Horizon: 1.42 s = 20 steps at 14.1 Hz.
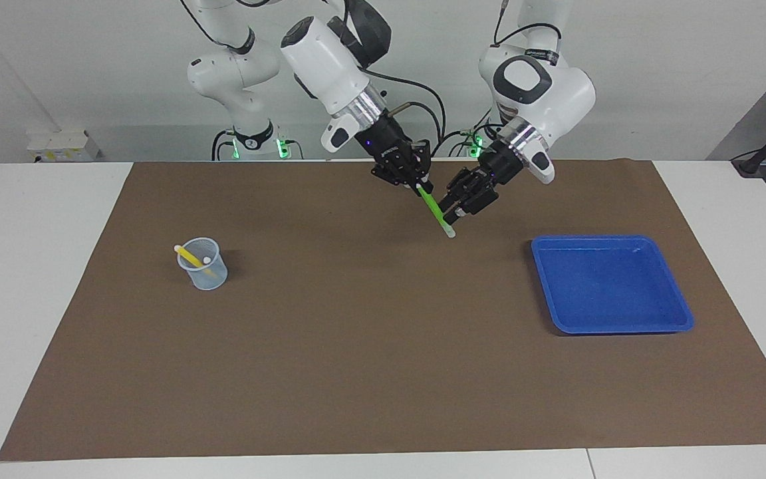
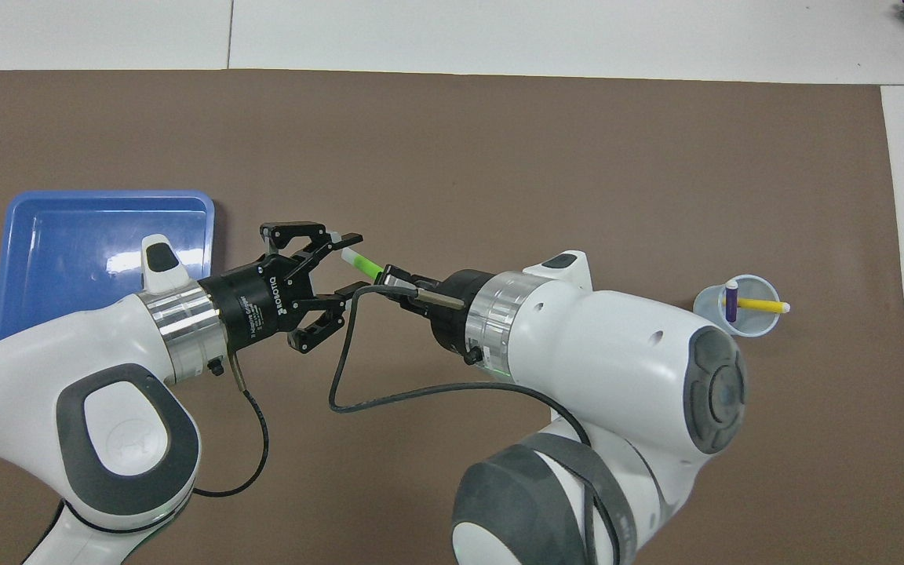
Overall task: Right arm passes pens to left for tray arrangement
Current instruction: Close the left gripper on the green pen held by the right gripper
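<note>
My right gripper (image 1: 418, 185), with a blue-violet light on it, is shut on the upper end of the green pen (image 1: 433, 210) and holds it slanting down over the mat, between the cup and the tray. My left gripper (image 1: 451, 211) is open, its fingers on either side of the pen's pale lower end. In the overhead view the left gripper (image 2: 355, 264) straddles the green pen (image 2: 366, 267), which sticks out of the right gripper (image 2: 391, 277). The blue tray (image 1: 622, 328) holds nothing and lies toward the left arm's end; it also shows in the overhead view (image 2: 107, 196).
A small pale-blue translucent cup (image 1: 203, 267) stands toward the right arm's end with the yellow pen (image 1: 190, 255) leaning in it. The overhead view shows the cup (image 2: 750, 326), the yellow pen (image 2: 762, 304) and the purple pen (image 2: 730, 303) inside. A brown mat (image 1: 356, 372) covers the table.
</note>
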Tool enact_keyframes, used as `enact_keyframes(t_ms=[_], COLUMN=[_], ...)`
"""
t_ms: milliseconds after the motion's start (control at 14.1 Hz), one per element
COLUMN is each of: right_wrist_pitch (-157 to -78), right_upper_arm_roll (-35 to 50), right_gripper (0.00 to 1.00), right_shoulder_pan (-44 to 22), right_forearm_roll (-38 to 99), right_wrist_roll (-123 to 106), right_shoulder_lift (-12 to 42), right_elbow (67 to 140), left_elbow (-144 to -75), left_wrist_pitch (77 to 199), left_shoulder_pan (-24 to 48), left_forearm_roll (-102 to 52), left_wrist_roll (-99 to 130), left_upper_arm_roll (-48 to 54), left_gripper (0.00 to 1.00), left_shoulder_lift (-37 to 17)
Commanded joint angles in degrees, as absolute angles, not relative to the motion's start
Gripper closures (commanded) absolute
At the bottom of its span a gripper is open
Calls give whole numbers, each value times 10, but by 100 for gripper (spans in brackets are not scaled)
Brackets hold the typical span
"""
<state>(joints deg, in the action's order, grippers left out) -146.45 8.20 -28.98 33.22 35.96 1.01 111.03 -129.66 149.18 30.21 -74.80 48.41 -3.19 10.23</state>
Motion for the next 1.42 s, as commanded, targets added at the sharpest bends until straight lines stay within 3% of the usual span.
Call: enact_keyframes(t_ms=[0,568,781,852,923,1207,1278,1349], right_wrist_pitch=[-1470,-1481,-1481,-1481,-1481,-1480,-1480,-1479], right_upper_arm_roll=[82,82,82,82,82,82,82,82], right_gripper=[100,100,100,100,100,100,96,74], right_shoulder_pan=[-289,-290,-290,-290,-290,-290,-290,-289], right_forearm_roll=[348,348,348,348,348,348,348,349], right_wrist_roll=[360,360,360,360,360,360,360,360], right_shoulder_lift=[-2,-1,-1,-1,-1,-1,-1,-1], right_elbow=[1123,1122,1122,1122,1122,1122,1122,1122], left_elbow=[-1310,-1308,-1308,-1308,-1308,-1308,-1309,-1309], left_wrist_pitch=[1516,1527,1524,1521,1521,1517,1517,1515], left_shoulder_pan=[306,323,323,323,323,323,323,323], left_forearm_roll=[-742,-744,-744,-744,-744,-744,-744,-744], left_wrist_roll=[488,490,492,492,493,497,496,497], left_upper_arm_roll=[-27,-26,-26,-26,-27,-27,-26,-27], left_gripper=[41,43,70,88,98,100,100,100], left_shoulder_lift=[111,105,105,105,105,106,107,108])
